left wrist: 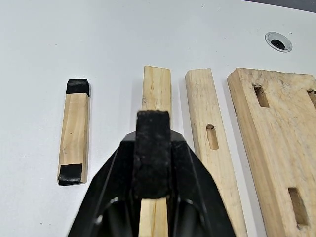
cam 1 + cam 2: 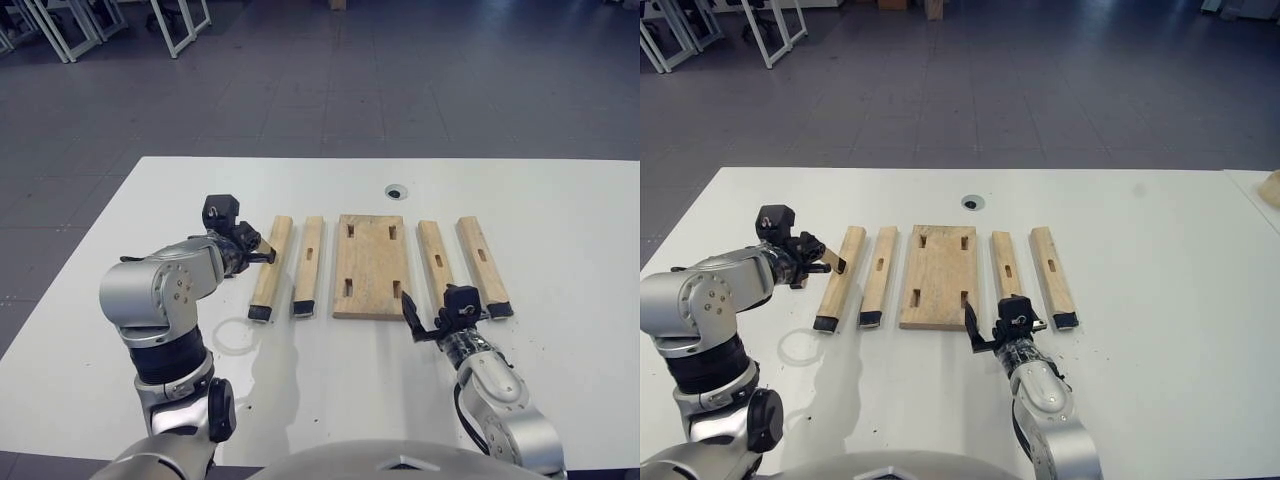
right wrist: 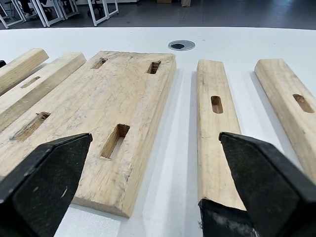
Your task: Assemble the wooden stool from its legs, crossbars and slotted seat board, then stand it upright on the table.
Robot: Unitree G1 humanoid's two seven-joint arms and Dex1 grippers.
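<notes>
Seat board (image 2: 370, 265) centred, legs (image 2: 272, 266) flanking, gaps between

A grey tiled floor (image 2: 400, 80) is stretching away beyond the white table (image 2: 560, 200), catching soft, even light. White metal furniture frames (image 2: 180, 20) are standing at the far left. A round cable port (image 2: 396, 190) is sitting in the tabletop's far half.

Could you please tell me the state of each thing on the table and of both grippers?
seat board: lying flat, all four slots empty.
legs: four lying flat, a short crossbar stood in the outer left one.
short black-tipped piece: lying flat, loose.
left gripper: shut, above the outer left leg.
right gripper: open, empty.
</notes>
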